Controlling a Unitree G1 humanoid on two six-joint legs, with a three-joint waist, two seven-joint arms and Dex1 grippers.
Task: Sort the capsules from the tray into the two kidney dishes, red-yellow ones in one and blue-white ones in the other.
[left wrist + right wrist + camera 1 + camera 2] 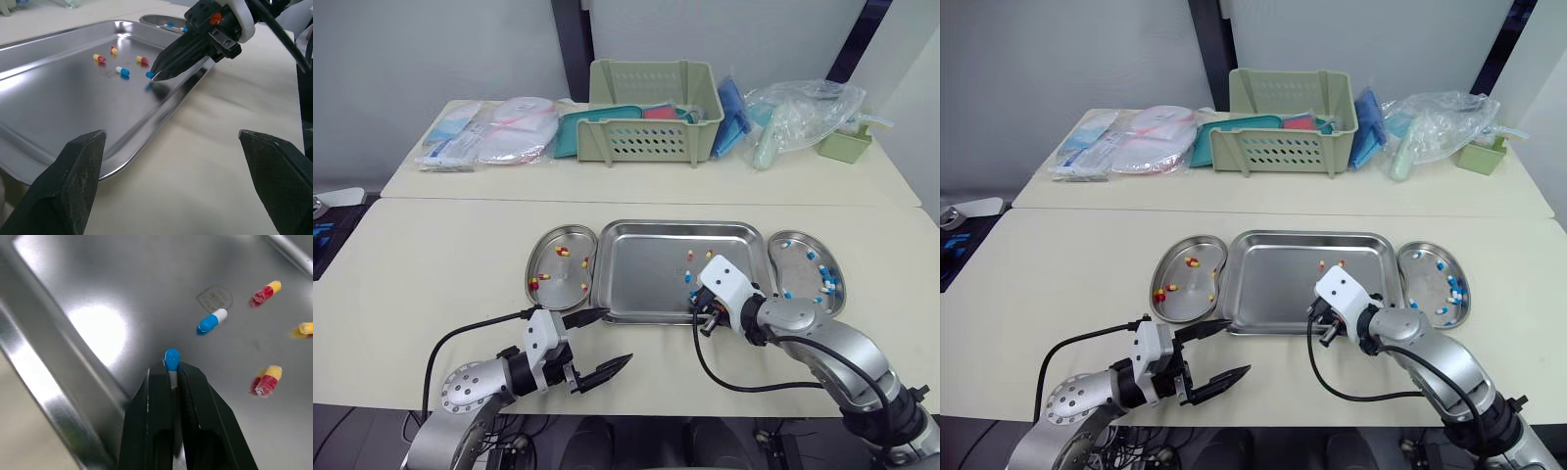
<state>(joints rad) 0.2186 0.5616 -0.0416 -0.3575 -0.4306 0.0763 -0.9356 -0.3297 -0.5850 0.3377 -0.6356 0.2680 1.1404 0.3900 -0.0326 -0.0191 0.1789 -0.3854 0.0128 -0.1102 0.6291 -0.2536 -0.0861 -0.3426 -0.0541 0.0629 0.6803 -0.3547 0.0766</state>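
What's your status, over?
Right hand shut on blue-white capsule above tray. Left hand open, beside tray. Loose in tray: second blue-white capsule, three red-yellow capsules. Nothing in the way.

**Two cream tables against a pale wall**

A cream table [431, 264] spans the foreground. A second table [871, 181] butts against it at 12 o'clock, bearing a green basket [651, 142], with plastic packets [499, 132] at 11 o'clock. Behind stand a pale grey wall [431, 49] and a dark upright post [570, 39].

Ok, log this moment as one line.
right gripper: shut on blue-white capsule, over tray | left gripper: open, beside tray | four loose capsules in tray
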